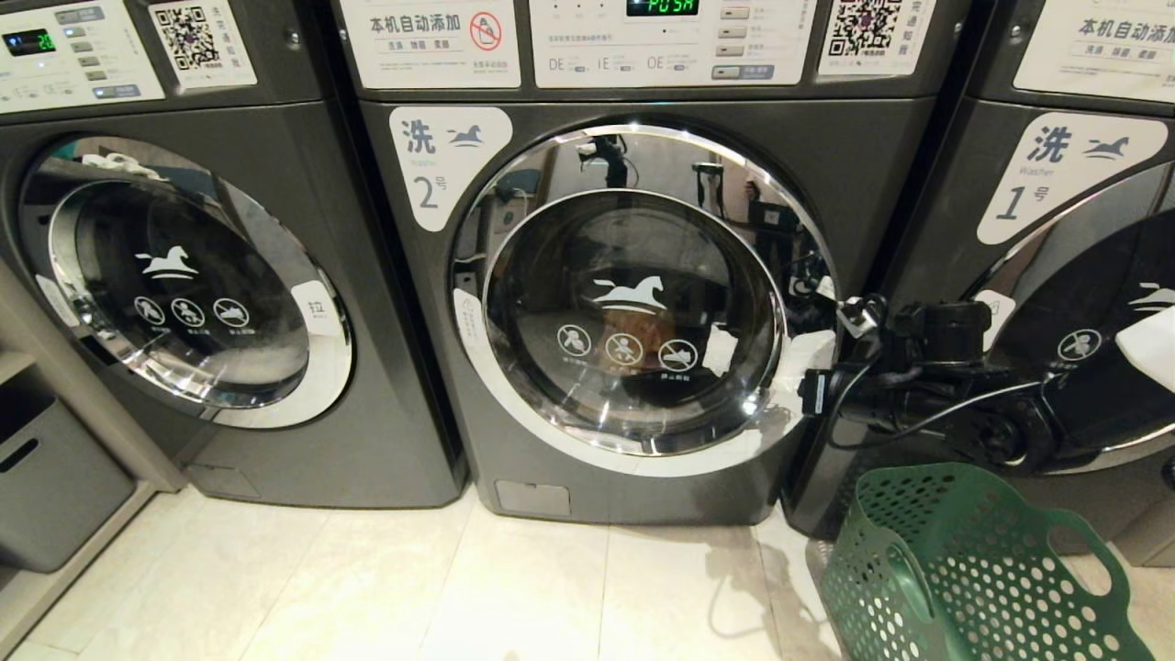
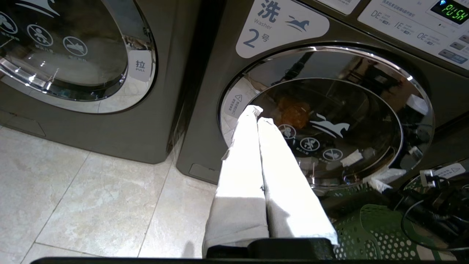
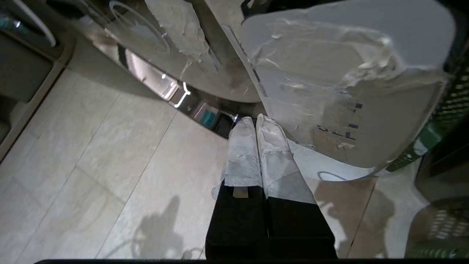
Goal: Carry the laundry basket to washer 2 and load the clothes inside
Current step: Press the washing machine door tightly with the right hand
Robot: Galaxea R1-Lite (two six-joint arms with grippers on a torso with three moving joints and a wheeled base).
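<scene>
The laundry basket (image 1: 964, 569) is seen at the lower right of the head view, standing on the tiled floor (image 1: 459, 588) in front of the gap between washer 2 (image 1: 633, 303) and the washer labelled 1 (image 1: 1074, 275); the carrying step is judged essentially done. No clothes can be made out inside the visible part of the basket. The round door (image 1: 633, 294) of washer 2, at frame centre, appears slightly ajar, and an orange-brown item is dimly visible behind the glass (image 2: 293, 113). Whether this is the full load cannot be told. The right tool (image 3: 256, 123) is shown with its padded fingers pressed together, holding nothing, near the lower chrome edge of a door. The right arm (image 1: 927, 367) is seen at the right door rim of washer 2. The left tool (image 2: 258, 112) is likewise pressed together and empty, pointing at the left door rim in its wrist view. Loading is judged either finished or awaiting wider door opening.
</scene>
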